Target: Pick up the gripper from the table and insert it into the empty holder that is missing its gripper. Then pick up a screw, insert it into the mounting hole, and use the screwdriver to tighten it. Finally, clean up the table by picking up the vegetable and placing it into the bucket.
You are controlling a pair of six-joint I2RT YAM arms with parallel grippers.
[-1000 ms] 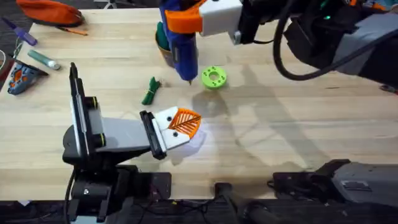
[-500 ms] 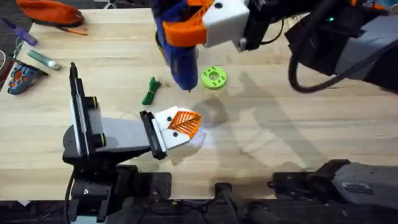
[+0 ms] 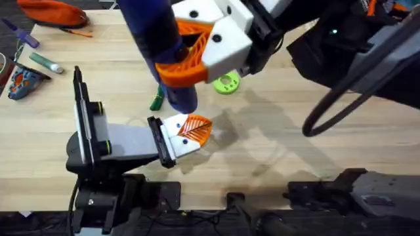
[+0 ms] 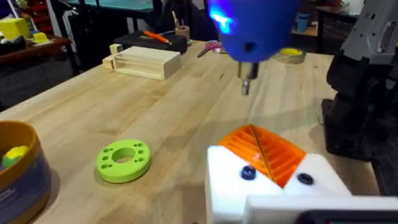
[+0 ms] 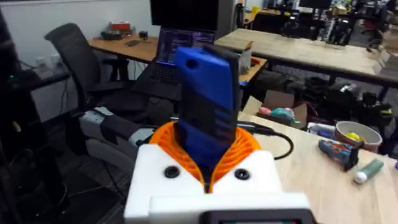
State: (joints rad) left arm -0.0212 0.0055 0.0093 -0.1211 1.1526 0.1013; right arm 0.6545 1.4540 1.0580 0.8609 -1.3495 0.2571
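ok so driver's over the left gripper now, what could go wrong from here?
1. The right gripper holds the screwdriver high on its body; side load at the tip could tilt it in the grasp.
2. The bit hangs above the left gripper, apart from both screw heads; a slightly off descent may gouge the orange pad.
3. The vegetable lies near the driver; a sweep could knock it.

We saw the right pincer (image 3: 197, 49) swing lower and nearer the overhead camera, looming larger, still clamped on the screwdriver (image 3: 161, 46). The tool's tip travelled from beside the green ring (image 3: 226, 83) toward the left pincer (image 3: 190, 131), ending just above its orange pad. The screwdriver came to cover a small part of the vegetable (image 3: 156, 101) and hid the bucket.
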